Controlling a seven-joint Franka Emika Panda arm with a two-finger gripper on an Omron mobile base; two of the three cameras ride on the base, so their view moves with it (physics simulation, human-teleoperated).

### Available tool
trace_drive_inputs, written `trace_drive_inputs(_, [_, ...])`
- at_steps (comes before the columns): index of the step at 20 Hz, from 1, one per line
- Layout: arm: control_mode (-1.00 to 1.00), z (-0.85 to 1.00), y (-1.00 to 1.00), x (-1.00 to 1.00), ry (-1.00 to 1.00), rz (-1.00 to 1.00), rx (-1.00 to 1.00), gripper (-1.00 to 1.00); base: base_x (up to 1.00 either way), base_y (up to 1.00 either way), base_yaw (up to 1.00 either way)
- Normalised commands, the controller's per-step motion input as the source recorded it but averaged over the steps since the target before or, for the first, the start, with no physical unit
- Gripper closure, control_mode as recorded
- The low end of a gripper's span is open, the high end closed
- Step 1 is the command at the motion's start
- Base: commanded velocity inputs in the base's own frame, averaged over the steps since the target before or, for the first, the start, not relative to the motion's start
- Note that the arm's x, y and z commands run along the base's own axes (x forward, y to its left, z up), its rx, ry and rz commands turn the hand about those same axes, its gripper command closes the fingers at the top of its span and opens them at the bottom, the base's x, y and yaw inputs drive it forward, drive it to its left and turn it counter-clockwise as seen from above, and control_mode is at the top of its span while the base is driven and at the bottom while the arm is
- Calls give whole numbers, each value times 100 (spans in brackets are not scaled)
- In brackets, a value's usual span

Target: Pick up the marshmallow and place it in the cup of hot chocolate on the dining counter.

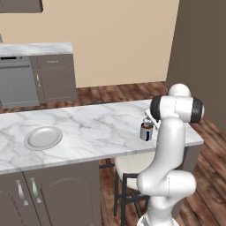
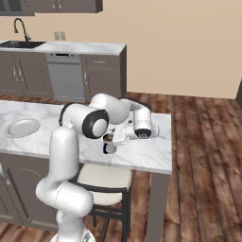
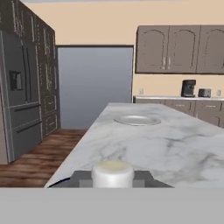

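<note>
In the hand view a small white marshmallow [image 3: 112, 171] sits pinched between the two dark fingertips [image 3: 81, 178] of my gripper [image 3: 112, 179], which is shut on it. The hand lies level, pointing along the dining counter [image 1: 92, 126]. The cup of hot chocolate [image 1: 146, 131], a small grey mug, stands near the counter's right end, just under the gripper [image 1: 148, 116]. From the right base view the cup [image 2: 109, 147] sits below the gripper [image 2: 114, 135]. A dark curved edge [image 3: 59, 183] at the hand view's lower left may be the mug's rim.
A round grey plate [image 1: 43, 137] lies far along the marble top, also visible as the plate [image 3: 137, 119] ahead of the hand. A cushioned stool [image 1: 131, 166] stands under the counter's near edge beside my base. A fridge [image 3: 19, 92] and cabinets lie beyond.
</note>
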Motion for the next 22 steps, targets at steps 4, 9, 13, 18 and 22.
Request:
trace_drive_inputs(4, [-100, -17, -1, 22, 0, 0, 0, 100, 0, 0, 0])
trace_drive_inputs(9, [-100, -11, 0, 0, 0, 0, 0, -100, 0, 0, 0])
trace_drive_inputs(13, [-100, 0, 0, -6, -2, 0, 0, -100, 0, 0, 0])
trace_drive_inputs(18, [-100, 9, 3, -16, -5, 0, 0, -100, 0, 0, 0])
trace_drive_inputs(22, [-100, 26, 1, -14, -6, 0, 0, -100, 0, 0, 0])
